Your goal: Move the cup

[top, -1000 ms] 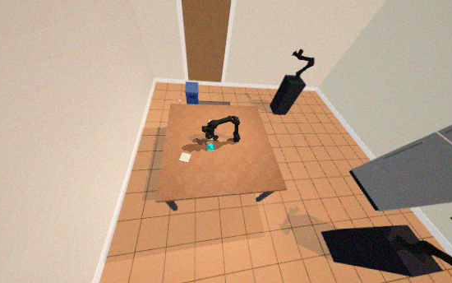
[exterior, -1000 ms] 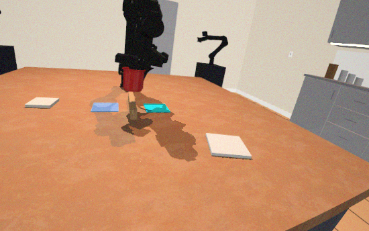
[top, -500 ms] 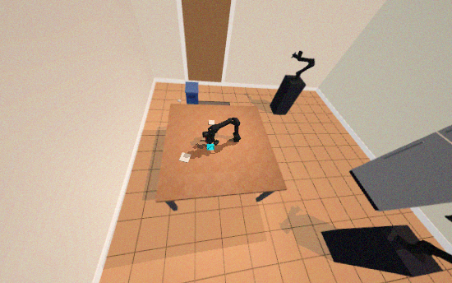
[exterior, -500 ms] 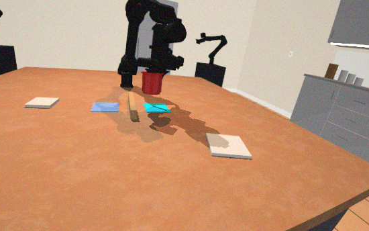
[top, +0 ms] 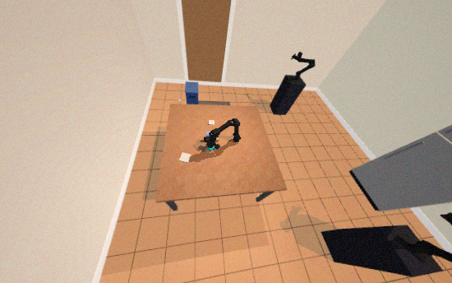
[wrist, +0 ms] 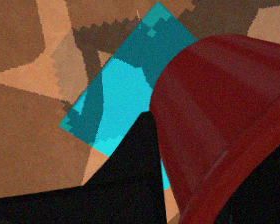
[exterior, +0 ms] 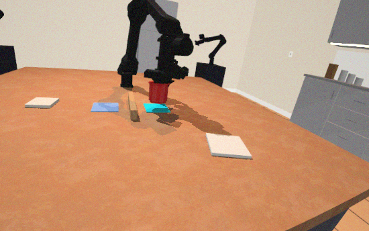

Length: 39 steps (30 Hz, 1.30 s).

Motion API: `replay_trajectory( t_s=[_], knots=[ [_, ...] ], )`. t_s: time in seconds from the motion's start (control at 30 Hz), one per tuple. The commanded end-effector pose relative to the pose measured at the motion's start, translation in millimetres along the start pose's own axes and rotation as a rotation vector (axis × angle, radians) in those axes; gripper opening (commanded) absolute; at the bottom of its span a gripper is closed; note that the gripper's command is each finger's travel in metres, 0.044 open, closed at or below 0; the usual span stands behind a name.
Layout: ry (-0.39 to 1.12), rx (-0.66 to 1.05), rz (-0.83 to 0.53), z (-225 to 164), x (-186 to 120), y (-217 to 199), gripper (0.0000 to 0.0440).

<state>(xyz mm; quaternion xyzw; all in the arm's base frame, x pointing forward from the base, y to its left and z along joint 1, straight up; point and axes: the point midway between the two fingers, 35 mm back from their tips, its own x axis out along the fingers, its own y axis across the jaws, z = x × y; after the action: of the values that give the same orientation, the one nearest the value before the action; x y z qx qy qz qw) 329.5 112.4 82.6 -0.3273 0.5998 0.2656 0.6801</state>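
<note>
Near twelve o'clock of the cyan pad (top: 210,149) (exterior: 157,108) (wrist: 122,95), the red cup (exterior: 158,93) (wrist: 211,85) is gripped by the pincer (exterior: 159,80), seemingly aloft; gentle lowering is needed.

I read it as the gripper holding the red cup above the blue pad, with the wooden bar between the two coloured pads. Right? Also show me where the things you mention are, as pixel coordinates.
Not the blue pad (exterior: 104,107): the exterior view shows the red cup (exterior: 158,92) (wrist: 211,90) above the cyan pad (exterior: 154,109) (wrist: 122,100). The rest stands.
</note>
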Motion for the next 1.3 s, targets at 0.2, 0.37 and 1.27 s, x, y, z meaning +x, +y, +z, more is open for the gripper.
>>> replay_trajectory(
  t_s=[0.2,0.37,1.27],
  knots=[
    [0.025,0.02,-0.005,-6,19,11,0.0022],
    [0.016,0.035,-0.012,-7,24,10,0.0056],
    [-0.174,0.058,-0.022,-10,-29,9,0.0219]
  ],
)
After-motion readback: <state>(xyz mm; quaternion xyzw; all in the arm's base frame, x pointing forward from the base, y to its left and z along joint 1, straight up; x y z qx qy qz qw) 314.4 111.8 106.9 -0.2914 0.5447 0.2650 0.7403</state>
